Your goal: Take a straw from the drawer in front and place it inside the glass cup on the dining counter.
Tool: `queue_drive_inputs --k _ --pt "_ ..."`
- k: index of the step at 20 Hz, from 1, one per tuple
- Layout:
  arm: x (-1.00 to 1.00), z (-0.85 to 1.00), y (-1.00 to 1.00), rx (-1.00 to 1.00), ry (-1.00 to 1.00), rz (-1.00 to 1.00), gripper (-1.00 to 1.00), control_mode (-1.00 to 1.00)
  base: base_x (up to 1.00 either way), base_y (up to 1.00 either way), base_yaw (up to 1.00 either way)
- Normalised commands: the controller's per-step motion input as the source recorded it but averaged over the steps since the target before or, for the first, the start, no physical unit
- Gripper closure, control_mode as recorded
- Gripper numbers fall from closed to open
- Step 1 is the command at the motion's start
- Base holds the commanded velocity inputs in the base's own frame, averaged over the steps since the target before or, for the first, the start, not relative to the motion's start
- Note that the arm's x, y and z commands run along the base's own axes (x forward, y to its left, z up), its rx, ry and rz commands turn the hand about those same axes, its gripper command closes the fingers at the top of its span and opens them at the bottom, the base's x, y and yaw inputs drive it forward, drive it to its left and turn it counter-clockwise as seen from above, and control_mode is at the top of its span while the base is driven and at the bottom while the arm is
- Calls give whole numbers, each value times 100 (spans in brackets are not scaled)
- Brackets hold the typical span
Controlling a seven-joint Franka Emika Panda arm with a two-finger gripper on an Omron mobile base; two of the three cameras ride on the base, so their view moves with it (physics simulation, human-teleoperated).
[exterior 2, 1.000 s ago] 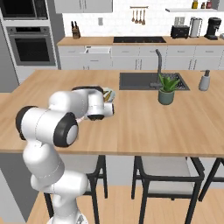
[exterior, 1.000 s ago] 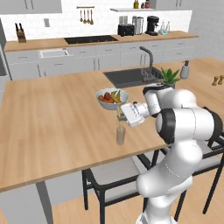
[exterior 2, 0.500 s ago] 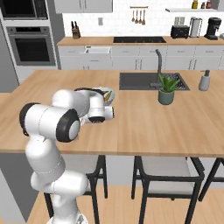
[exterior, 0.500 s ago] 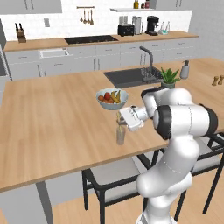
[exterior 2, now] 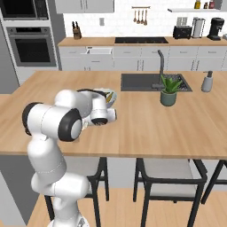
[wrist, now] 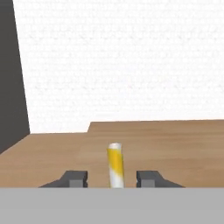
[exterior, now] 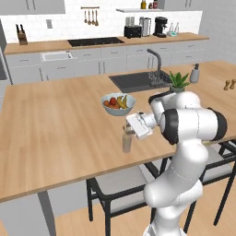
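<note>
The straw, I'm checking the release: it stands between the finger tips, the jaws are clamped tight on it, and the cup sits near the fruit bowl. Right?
Not quite. In the hand view the straw stands between the finger tips, but they stand apart from it on both sides, not clamped. In the left base view the gripper is above the glass cup, near the fruit bowl.

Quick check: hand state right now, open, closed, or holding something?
Hand: open, fingers apart on either side of the straw without touching it; holding nothing.
</note>
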Motion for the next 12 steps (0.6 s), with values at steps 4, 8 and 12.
queue_drive_inputs --k 4,8,12 --pt "-26 26 -4 0 -7 0 -100 -100 0 0 0" --pt "-42 80 -4 0 -12 0 -100 -100 0 0 0" --pt "-38 100 0 0 -17 0 -100 -100 0 0 0"
